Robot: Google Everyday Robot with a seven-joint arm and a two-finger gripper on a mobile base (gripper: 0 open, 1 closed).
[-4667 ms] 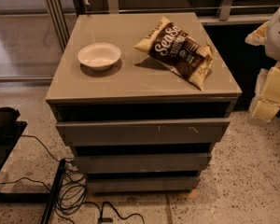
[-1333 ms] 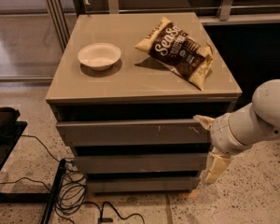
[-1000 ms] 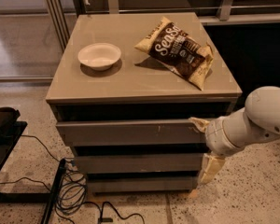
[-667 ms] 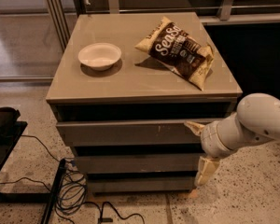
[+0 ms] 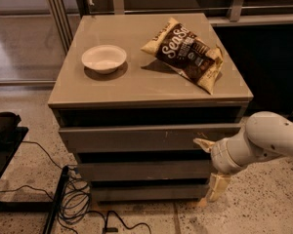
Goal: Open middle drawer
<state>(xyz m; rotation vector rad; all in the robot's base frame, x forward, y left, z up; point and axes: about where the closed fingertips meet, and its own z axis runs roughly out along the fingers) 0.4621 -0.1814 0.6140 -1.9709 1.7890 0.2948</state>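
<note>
**Gripper at right end of middle drawer**

Gripper (image 5: 200,171) is just off the front right corner of the cabinet (image 5: 136,84), fingers spread wide, one tip high and one low. Middle drawer (image 5: 136,171) is shut, second front down. Bowl (image 5: 104,58) sits near the left edge, chip bag (image 5: 185,52) toward the right edge.

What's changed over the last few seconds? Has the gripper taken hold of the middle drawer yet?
The gripper came in from the right, dropped to the front of the cabinet and slid left. It is now at the right end of the drawer fronts, jaws spread, one finger high and one low. It has taken hold of nothing. The middle drawer, bowl and chip bag have not moved.
</note>
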